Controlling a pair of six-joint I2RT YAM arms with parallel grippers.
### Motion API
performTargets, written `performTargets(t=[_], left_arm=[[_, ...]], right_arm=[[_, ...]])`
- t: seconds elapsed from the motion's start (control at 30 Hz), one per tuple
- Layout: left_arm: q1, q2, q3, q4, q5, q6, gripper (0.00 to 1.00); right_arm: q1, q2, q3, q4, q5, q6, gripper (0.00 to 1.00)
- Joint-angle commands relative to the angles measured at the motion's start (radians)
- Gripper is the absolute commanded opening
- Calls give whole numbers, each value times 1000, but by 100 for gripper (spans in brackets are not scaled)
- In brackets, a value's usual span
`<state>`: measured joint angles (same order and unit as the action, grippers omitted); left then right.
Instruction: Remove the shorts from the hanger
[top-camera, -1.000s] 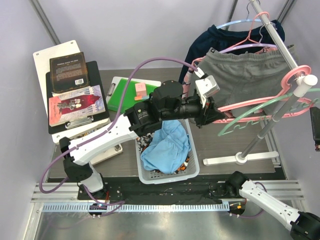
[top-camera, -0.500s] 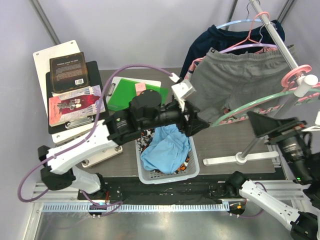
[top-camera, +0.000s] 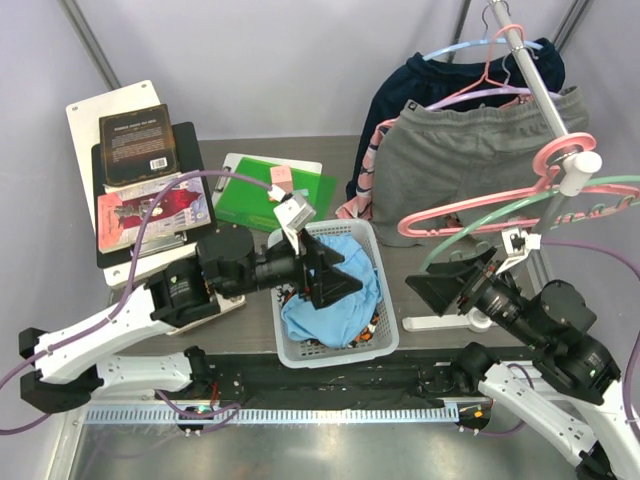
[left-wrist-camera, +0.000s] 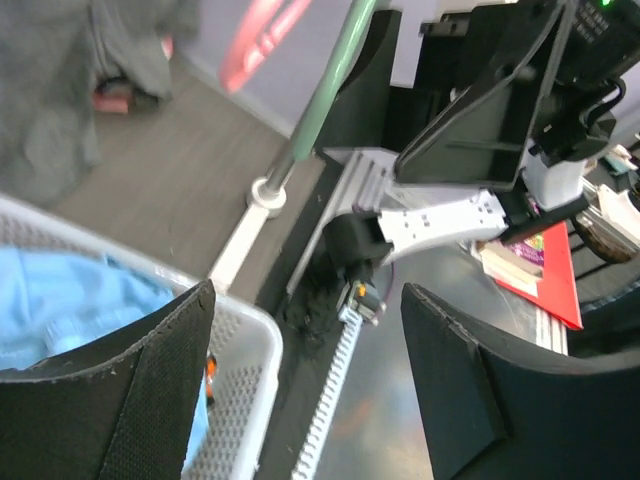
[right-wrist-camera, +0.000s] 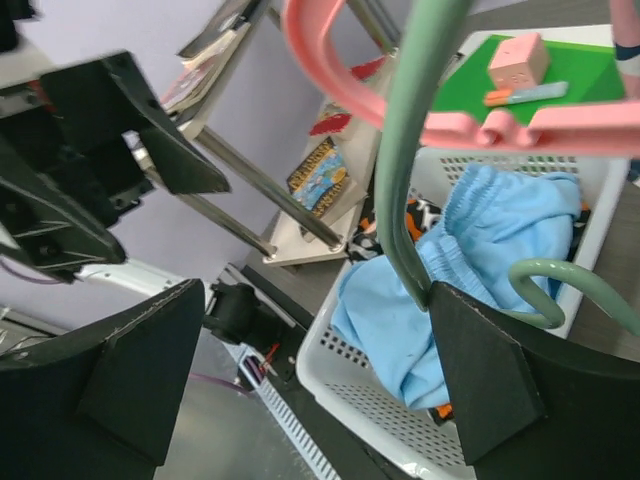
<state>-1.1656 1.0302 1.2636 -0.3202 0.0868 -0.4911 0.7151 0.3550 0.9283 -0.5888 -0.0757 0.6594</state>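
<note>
Plain light blue cloth shorts (top-camera: 335, 295) and camouflage-print shorts (right-wrist-camera: 385, 218) lie in the white plastic basket (top-camera: 388, 320) at centre frame, the pink hanger (right-wrist-camera: 560, 130) and green hanger (right-wrist-camera: 412, 150) look bare, and both arms' jaws are spread and empty.

The light blue shorts (top-camera: 335, 300) are plain, and the camouflage shorts (top-camera: 288, 297) under them show an orange, black and white print only at the edges. Both lie in a white perforated basket (top-camera: 345, 352) on the dark grey-brown surface (top-camera: 400, 265). Elsewhere there are plain grey shorts (top-camera: 455, 170), a dark navy garment (top-camera: 400, 85), a pink hanger (top-camera: 470, 212), a mint-green hanger (right-wrist-camera: 412, 150), a pale blue hanger (top-camera: 450, 48), a silver rail (top-camera: 525, 68) and a bright green board (top-camera: 250, 200).
</note>
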Motion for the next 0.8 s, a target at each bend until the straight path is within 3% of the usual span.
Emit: performTargets(t=[0.0, 0.17, 0.3, 0.43, 0.6, 0.7, 0.77], left_arm=[[-6, -123, -140, 27, 34, -113, 76], [-22, -295, -366, 64, -36, -176, 77], [-22, -305, -317, -9, -56, -124, 79], [-22, -205, -213, -45, -12, -82, 78], [-22, -249, -305, 75, -61, -124, 78], [-22, -285, -352, 115, -74, -145, 79], [-22, -301, -380, 127, -73, -161, 79]], right_arm=[[6, -108, -141, 49, -134, 117, 99], [4, -287, -244, 83, -40, 212, 99], [6, -318, -157, 29, 206, 210, 100], [4, -222, -21, -89, 318, 204, 100], [4, -238, 124, -171, 523, 187, 100], [6, -284, 150, -170, 551, 168, 100], [6, -312, 141, -210, 468, 160, 100]])
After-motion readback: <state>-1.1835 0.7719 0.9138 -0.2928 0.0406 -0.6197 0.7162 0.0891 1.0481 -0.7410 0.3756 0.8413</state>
